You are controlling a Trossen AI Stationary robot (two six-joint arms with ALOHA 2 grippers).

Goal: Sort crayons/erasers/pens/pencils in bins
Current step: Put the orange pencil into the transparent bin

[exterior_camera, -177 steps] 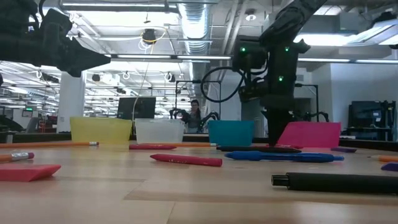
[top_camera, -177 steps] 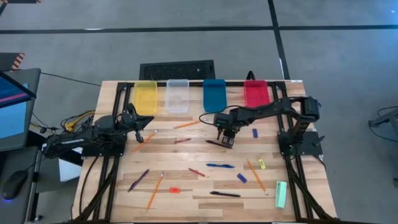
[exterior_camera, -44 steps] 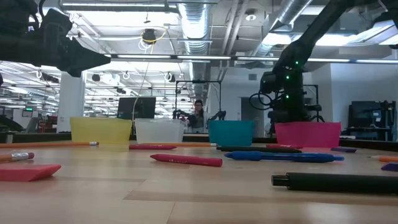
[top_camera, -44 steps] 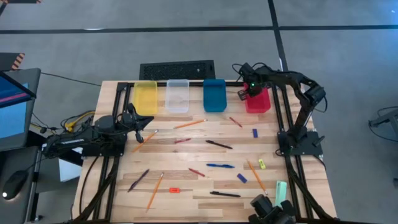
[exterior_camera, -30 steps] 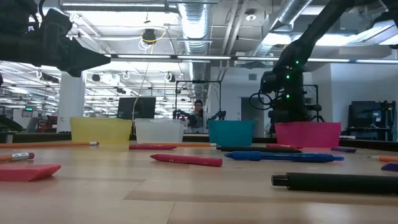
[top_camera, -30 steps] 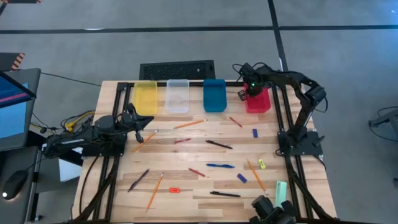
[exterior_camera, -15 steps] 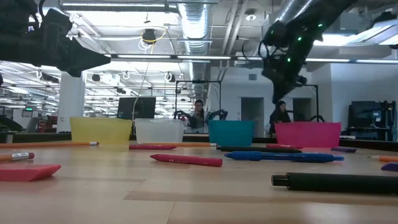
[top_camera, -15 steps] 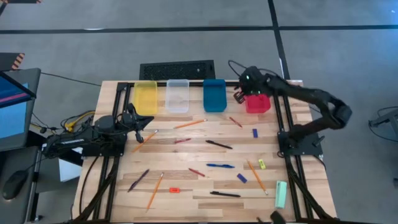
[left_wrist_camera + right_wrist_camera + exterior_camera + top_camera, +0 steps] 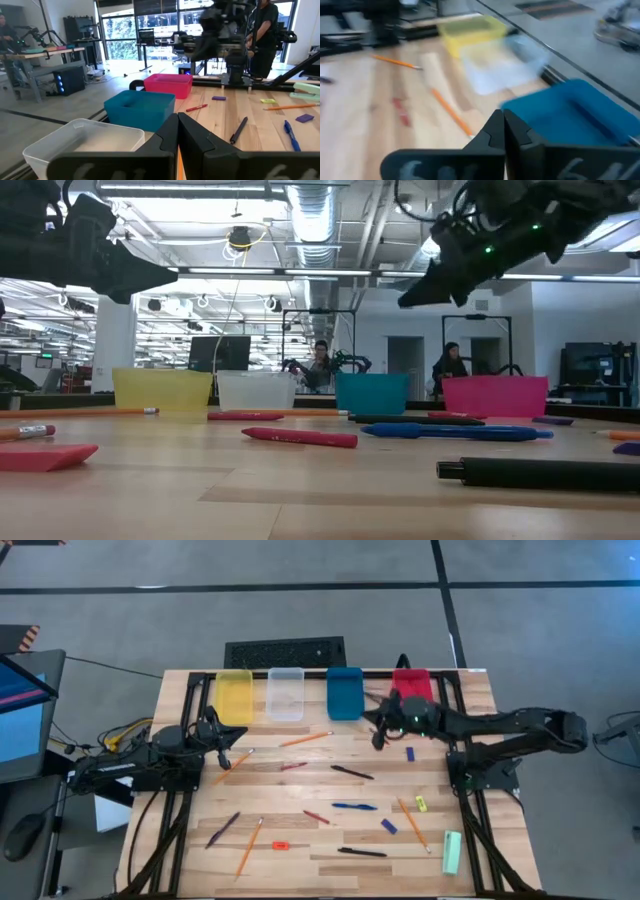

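Four bins stand along the far edge: yellow [image 9: 235, 695], clear [image 9: 285, 693], blue [image 9: 345, 692] and red [image 9: 411, 685]. Pens, such as a black one [image 9: 352, 772] and a blue one [image 9: 354, 806], lie loose on the wood with orange pencils [image 9: 305, 739], red crayons [image 9: 316, 816] and small erasers [image 9: 410, 753]. My right gripper [image 9: 378, 736] hangs shut and empty, well above the table just in front of the blue and red bins [image 9: 405, 303]. My left gripper [image 9: 232, 755] rests shut at the table's left, near a pencil [image 9: 233, 767].
A pale green bar [image 9: 452, 852] lies at the near right corner. A black computer case sits behind the bins. In the low view, people [image 9: 320, 365] stand in the room beyond the table. Bare wood shows in front of the yellow and clear bins.
My right gripper has risen from over the red bin and swung toward the table's near edge and a little left. It now hangs high in front of the blue and red bins, and its arm is stretched out low from the right.
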